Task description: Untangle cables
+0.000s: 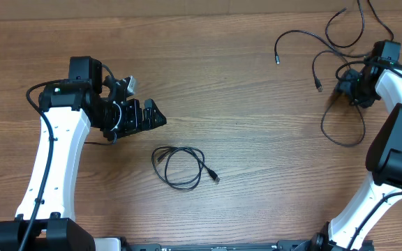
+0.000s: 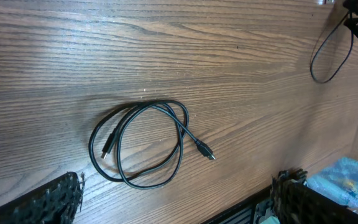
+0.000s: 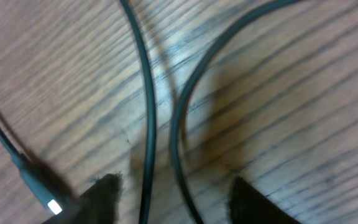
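Separating the tangled cables (image 1: 293, 33) at the far right corner of the desk (image 1: 243, 90) appears to be the step in hand, beginning with a pinch on a single wire. The right tool (image 3: 173, 186) stands partly open and holds nothing: two strands (image 3: 146, 93) run side by side through the gap between its jaws, and neither looks clamped. A plug (image 3: 52, 206) with a pale tip lies just outside the left-hand jaw. For a clean grasp the tool should probably shift sideways until only one strand lies inside the gap, since closing on both would drag the pair together and could tighten the crossing. A slow pull away from the other loops, kept low over the wood, would then be the safer course. The left tool (image 1: 155, 113) is spread wide and empty, hovering above the left half of the desk. The coiled cable (image 1: 180, 167) lies near the centre, just below and to the right of that tool, well apart from the tangle.
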{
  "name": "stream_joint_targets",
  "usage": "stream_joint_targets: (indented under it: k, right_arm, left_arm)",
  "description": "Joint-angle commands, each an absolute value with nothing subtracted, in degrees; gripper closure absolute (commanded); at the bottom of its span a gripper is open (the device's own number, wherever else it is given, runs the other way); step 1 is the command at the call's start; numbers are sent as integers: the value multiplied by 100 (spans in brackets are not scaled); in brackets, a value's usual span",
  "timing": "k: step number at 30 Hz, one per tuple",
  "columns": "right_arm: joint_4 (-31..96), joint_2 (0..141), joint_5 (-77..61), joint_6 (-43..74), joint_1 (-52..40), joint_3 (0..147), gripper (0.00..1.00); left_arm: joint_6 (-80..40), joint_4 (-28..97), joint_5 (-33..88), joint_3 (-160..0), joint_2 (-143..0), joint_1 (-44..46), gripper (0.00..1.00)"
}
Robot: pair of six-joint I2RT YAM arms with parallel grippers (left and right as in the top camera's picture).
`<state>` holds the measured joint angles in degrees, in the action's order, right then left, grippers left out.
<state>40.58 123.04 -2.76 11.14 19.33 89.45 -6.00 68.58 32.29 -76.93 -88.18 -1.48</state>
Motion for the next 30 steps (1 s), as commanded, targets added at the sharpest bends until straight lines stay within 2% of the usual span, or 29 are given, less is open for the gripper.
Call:
stream_joint_targets:
  k: [1, 3, 5, 15, 22, 30]
  right_arm:
    - [3997, 12337, -314, 1177, 1903, 8921, 66]
    - [3994, 12335, -311, 1194, 1903, 8936, 85]
    - [4062, 12333, -311, 1192, 1903, 9026, 96]
    - [5339, 12014, -303, 1238, 1953, 10654, 96]
    - [6171, 11627, 624, 2274, 1953, 11627, 96]
    - [6359, 10779, 1393, 3144, 1953, 11719, 96]
  left_arm:
    - [-644, 6853, 3236, -7699, -8818, -145, 1]
    - [-644, 6853, 3236, -7699, -8818, -145, 1]
    - [-644, 6853, 3236, -7699, -8818, -145, 0]
    - [-644, 6853, 3236, -7699, -8818, -145, 0]
    - [-644, 6853, 3236, -7699, -8818, -145, 1]
    - [-644, 6853, 3236, -7699, -8818, -145, 0]
